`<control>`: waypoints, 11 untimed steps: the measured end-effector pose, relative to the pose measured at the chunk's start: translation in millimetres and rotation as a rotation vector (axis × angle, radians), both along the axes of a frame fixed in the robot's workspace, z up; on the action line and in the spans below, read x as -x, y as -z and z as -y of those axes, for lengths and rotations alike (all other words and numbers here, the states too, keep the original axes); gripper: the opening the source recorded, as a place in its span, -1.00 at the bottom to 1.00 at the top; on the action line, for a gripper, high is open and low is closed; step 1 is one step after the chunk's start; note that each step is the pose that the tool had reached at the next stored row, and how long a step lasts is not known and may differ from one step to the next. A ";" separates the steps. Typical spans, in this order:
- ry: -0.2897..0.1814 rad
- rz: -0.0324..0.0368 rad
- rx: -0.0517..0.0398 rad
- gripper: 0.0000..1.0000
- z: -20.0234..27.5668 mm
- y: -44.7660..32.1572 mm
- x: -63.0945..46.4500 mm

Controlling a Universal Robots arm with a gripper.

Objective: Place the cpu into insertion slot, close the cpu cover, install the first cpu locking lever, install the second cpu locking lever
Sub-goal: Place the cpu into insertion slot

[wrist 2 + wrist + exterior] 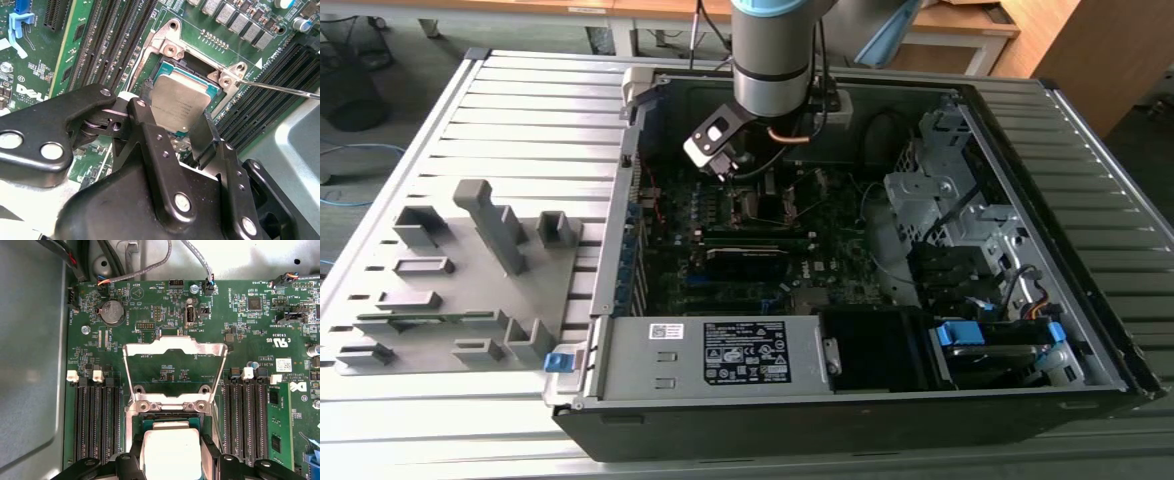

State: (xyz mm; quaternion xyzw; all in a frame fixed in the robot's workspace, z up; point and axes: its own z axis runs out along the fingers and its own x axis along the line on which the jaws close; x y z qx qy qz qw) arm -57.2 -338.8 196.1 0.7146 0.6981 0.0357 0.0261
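Placement is the step in hand: your end effector (175, 119) is pinching the cpu (181, 100) by two opposite edges, right over the insertion slot (170, 65) on the motherboard (250, 340). Whether it's seated, you can't tell. The cpu cover (175, 344) stands flipped open beyond the slot, and one thin locking lever (282, 88) is swung out sideways. By my read, seating calls for the chip level and square to the slot.

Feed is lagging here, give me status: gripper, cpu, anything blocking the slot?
Copy: gripper shut on cpu. It sits low over the insertion slot, seating unconfirmed. The cpu cover open, tilted back; locking lever off to one side, nothing across the slot.
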 end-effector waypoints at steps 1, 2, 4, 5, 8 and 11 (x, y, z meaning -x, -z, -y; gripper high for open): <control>0.000 0.0001 -0.0001 0.07 0.0 0.0 0.0; 0.001 0.0001 -0.0001 0.07 0.0 0.0 0.0; 0.022 -0.0001 0.0001 0.07 0.1 0.0 0.0; 0.037 -0.0002 0.0003 0.07 0.1 0.0 0.0; 0.053 -0.0002 0.0002 0.07 0.1 0.0 0.1; 0.052 -0.0001 0.0002 0.07 0.1 0.6 -0.5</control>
